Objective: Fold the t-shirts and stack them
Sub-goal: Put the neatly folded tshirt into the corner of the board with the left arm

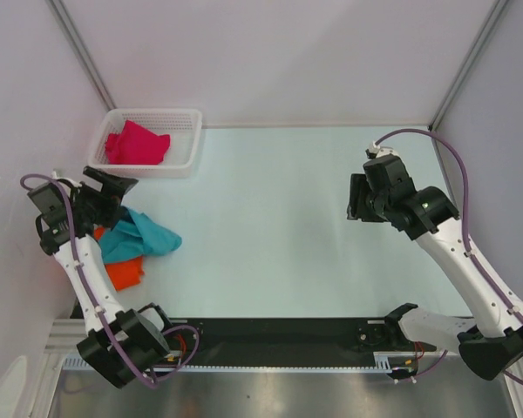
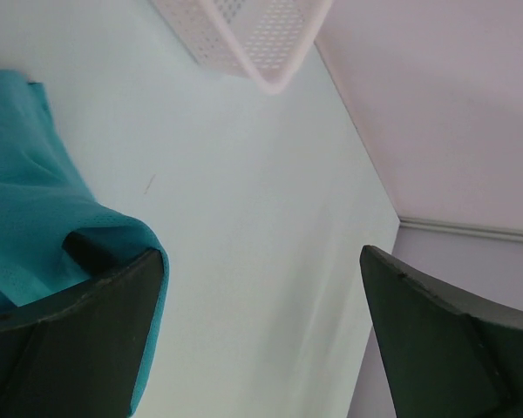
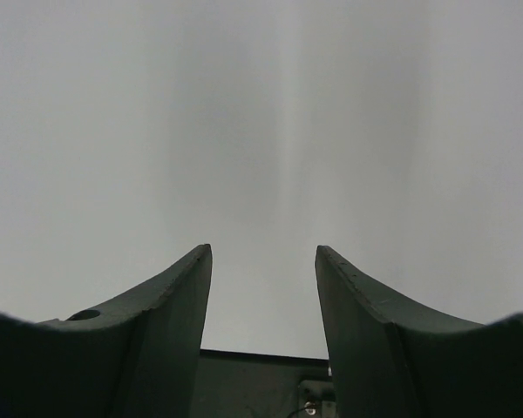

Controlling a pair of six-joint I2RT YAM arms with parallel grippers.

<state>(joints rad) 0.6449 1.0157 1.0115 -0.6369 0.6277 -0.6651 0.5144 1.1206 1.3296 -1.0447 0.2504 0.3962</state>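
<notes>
Bright, diffuse light fills every view; shadows on the table [image 1: 270, 226] are faint and soft. The right wrist view looks hazy, grey and featureless.

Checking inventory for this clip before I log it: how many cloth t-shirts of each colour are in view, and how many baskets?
Teal-blue cloth t-shirt: 1
Bright orange cloth t-shirt: 1
Magenta-red cloth t-shirt: 1
White plastic lattice basket: 1
Total: 4 (3 shirts, 1 basket)
</notes>
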